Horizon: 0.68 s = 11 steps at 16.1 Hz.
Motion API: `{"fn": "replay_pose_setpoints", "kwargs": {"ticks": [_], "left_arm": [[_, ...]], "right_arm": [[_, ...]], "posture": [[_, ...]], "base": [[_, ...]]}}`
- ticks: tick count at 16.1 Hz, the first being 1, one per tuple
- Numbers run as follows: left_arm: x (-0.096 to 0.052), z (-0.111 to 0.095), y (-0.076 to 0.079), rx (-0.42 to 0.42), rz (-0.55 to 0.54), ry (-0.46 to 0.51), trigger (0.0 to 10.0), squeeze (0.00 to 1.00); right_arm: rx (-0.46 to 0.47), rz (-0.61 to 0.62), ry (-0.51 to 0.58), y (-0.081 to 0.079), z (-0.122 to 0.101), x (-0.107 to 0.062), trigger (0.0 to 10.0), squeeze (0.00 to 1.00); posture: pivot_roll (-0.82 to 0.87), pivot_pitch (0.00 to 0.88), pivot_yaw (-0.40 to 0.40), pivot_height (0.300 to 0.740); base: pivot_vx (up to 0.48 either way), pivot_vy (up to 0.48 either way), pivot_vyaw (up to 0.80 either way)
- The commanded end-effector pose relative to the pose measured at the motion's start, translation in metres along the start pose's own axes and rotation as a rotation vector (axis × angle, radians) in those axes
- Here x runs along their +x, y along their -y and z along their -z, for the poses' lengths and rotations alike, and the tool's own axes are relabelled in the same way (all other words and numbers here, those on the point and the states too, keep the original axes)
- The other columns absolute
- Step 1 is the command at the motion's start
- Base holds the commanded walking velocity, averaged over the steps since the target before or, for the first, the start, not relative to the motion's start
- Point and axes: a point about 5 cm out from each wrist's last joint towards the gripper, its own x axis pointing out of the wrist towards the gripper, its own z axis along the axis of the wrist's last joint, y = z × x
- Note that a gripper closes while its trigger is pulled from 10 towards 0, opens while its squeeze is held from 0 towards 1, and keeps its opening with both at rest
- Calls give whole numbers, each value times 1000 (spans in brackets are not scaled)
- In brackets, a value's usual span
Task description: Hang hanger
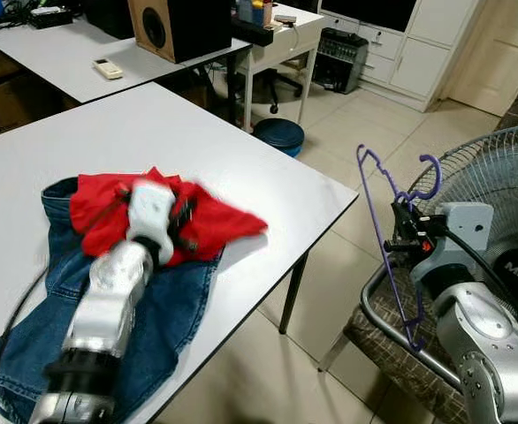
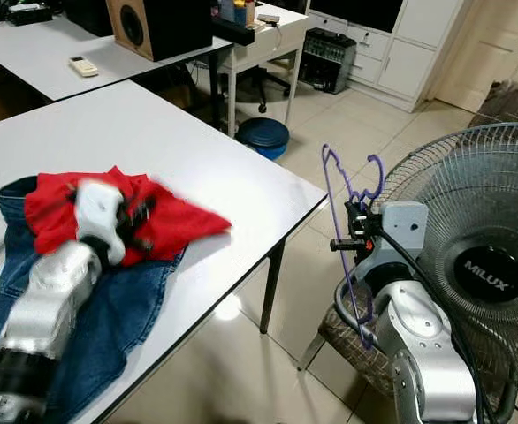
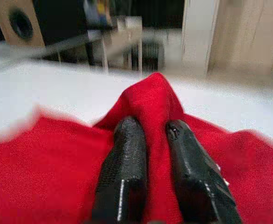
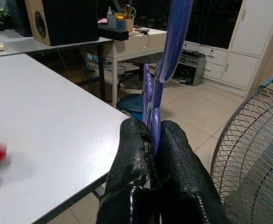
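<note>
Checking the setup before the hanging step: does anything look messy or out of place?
Yes. A red garment lies crumpled on blue jeans at the white table's edge, the left gripper pinching it. The right gripper holds the purple hanger bare, beside a fan.

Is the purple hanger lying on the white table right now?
No, the purple hanger is held upright off the white table, clamped in the right end effector beside the fan.
</note>
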Motion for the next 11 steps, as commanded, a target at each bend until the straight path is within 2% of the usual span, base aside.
{"fn": "replay_pose_setpoints", "kwargs": {"ticks": [1, 5, 6, 8, 9, 11], "left_arm": [[7, -26, 0, -29, 12, 124, 0, 0], [34, -78, 24, -157, 192, 343, 0, 0], [47, -118, 33, -286, 261, 502, 0, 0], [53, -141, 38, -405, 300, 600, 0, 0], [55, -150, 43, -496, 331, 641, 0, 0], [59, -153, 59, -625, 390, 663, 0, 0]], "right_arm": [[-15, 28, 13, 7, -3, 1, 10000, 0], [-5, 91, 60, 16, -10, -1, 10000, 0], [3, 127, 87, 20, -13, -2, 10000, 0], [4, 139, 105, 22, -16, -2, 10000, 0], [3, 147, 118, 22, -18, -2, 10000, 0], [5, 161, 135, 22, -20, -3, 10000, 0]], "posture": [[-217, 0, -34, 740], [-232, 0, -20, 740], [-233, 0, -15, 740], [-235, 0, -10, 740], [-240, 0, -3, 740], [-251, 0, 5, 740]], "base": [[0, 0, 0], [0, 0, 0], [0, 0, 0], [0, 0, 0], [0, 0, 0], [0, 0, 0]]}}
